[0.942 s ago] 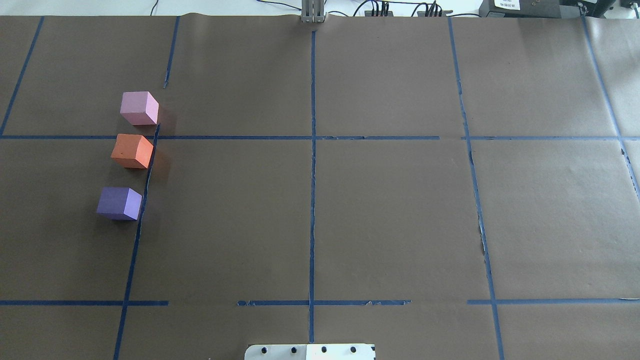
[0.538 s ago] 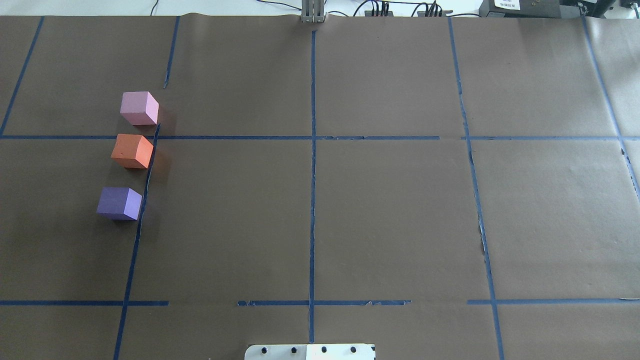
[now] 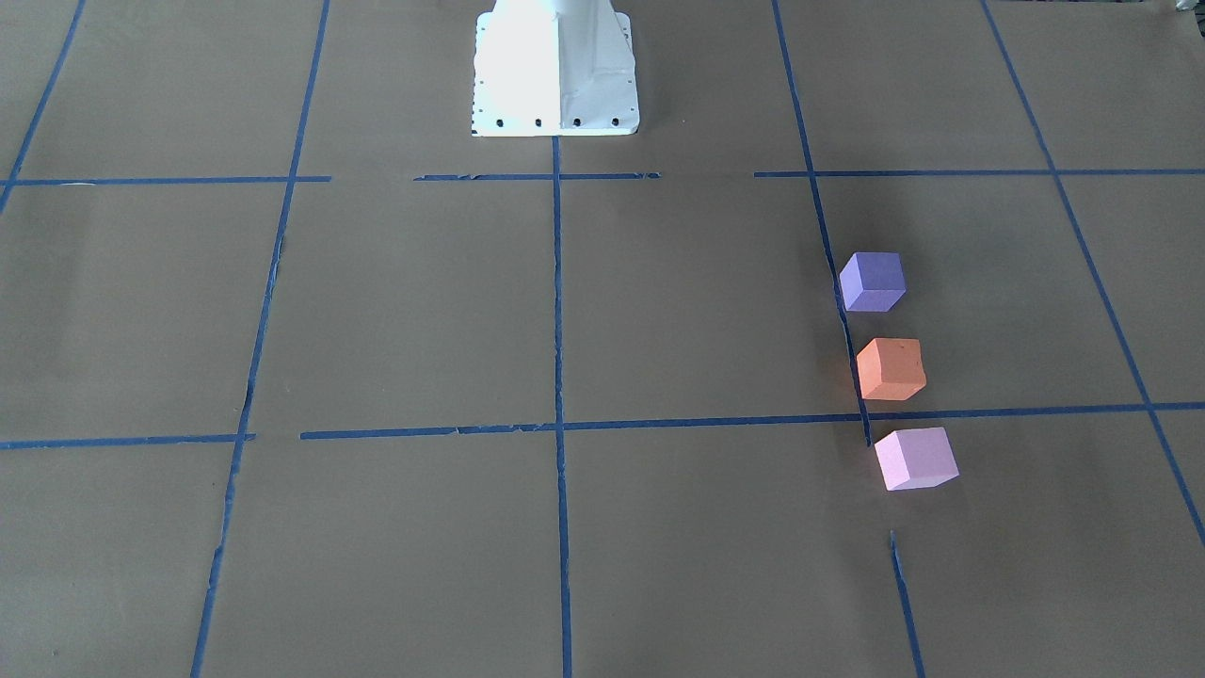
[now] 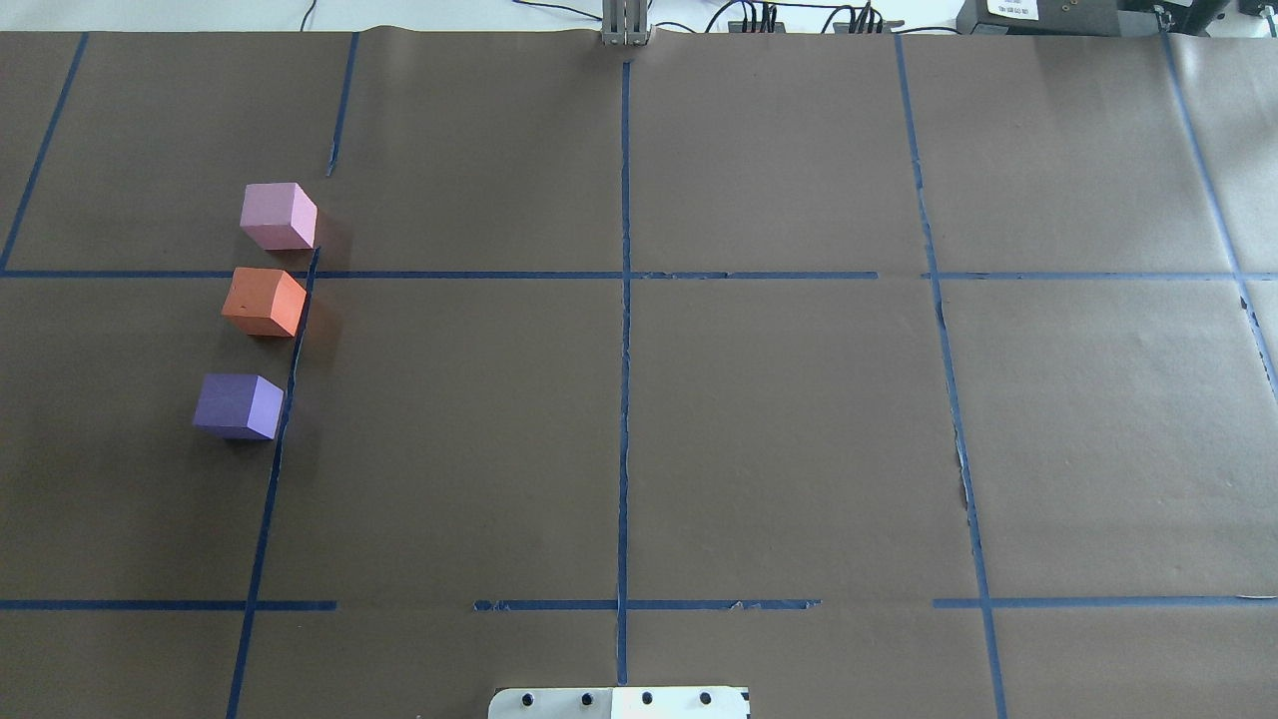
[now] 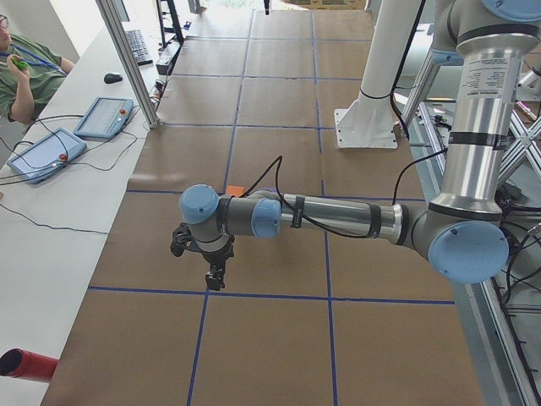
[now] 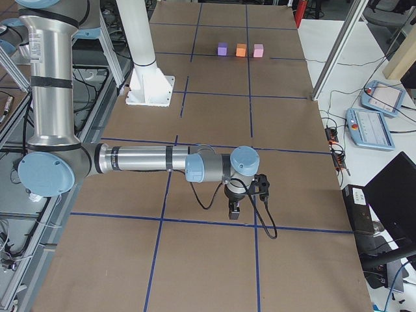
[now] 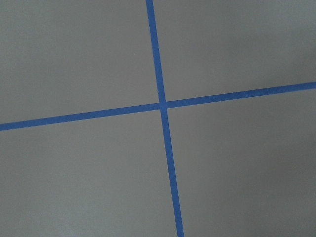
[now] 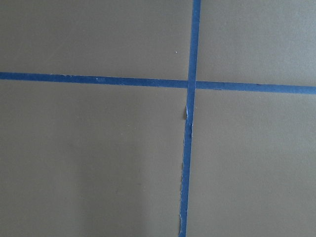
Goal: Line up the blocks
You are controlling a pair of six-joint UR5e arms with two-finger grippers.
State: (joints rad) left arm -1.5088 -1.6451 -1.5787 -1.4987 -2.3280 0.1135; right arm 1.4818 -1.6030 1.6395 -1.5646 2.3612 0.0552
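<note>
Three blocks sit in a column at the left of the overhead view, just left of a vertical blue tape line (image 4: 296, 350) on the brown surface (image 4: 779, 429). The pink block (image 4: 278, 216) is on top, the orange block (image 4: 264, 302) is in the middle and the purple block (image 4: 238, 406) is lowest. They lie close but not touching, roughly in line, with the purple one set slightly further left. Neither arm is near them. In the left side view the left arm's forearm runs level across mid-frame, wrist bent, left tool (image 5: 215, 277) pointing down well above the surface. The right side view shows the right arm in the same pose, forearm level, right tool (image 6: 234, 209) hanging down at centre frame, well away from the blocks at the top. Cannot tell whether either tool is clenched or released. Both wrist views show only the brown surface with crossing tape.
</note>
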